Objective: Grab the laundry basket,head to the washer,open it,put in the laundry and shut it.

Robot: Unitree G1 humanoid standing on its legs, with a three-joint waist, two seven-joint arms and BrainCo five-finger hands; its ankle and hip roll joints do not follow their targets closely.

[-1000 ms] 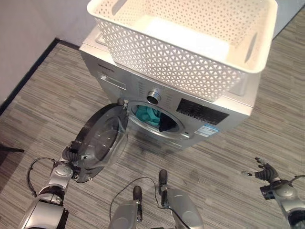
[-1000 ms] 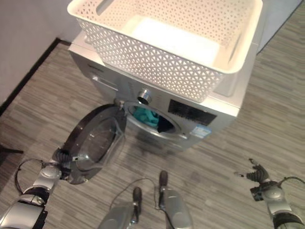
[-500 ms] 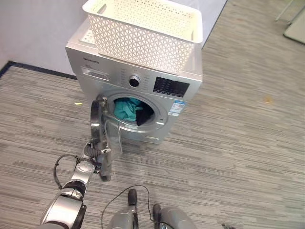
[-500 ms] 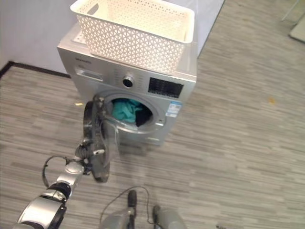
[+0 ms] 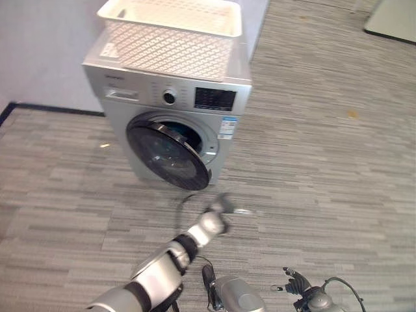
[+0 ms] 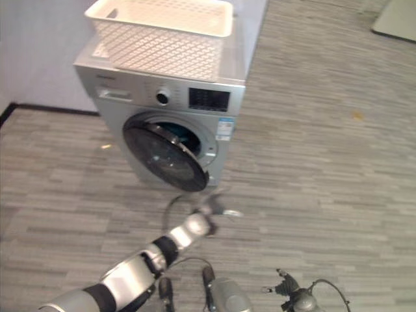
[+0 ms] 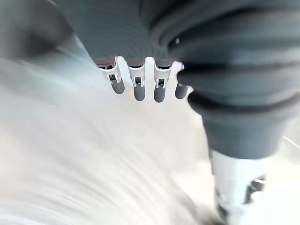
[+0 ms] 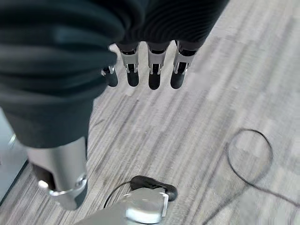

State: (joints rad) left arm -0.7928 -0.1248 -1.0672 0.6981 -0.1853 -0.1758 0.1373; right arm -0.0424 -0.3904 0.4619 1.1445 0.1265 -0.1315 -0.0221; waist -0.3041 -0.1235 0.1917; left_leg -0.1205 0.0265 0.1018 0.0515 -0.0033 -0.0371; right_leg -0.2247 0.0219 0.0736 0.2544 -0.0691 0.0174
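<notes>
Left eye view: the silver washer [image 5: 169, 110] stands against the pale wall, and everything else is placed from it. On top of the washer sits the white laundry basket [image 5: 170, 34], a lattice-sided tub with cut-out grips; no laundry can be seen in it from this angle. The washer's round door [image 5: 168, 156] with its dark glass is swung most of the way toward the front panel but is not latched: a gap remains along its upper right edge, and through that gap a sliver of teal laundry [image 5: 183, 132] shows inside the drum. Above the door are a round knob [image 5: 169, 97] and, just beside it, a dark control panel [image 5: 215, 98].

In front of the washer and below the door, the left robot hand [image 5: 220, 207] is stretched out over the grey plank floor [image 5: 325, 162], clear of the door and touching nothing; it is blurred in both eye views. In its own wrist view the fingers [image 7: 136, 86] hang straight in a row, relaxed and empty.

The right robot hand [image 5: 296, 283] is low over the floor, well away from the washer to the front right. Its fingers [image 8: 150, 72] point straight down side by side, spread loose and holding nothing
</notes>
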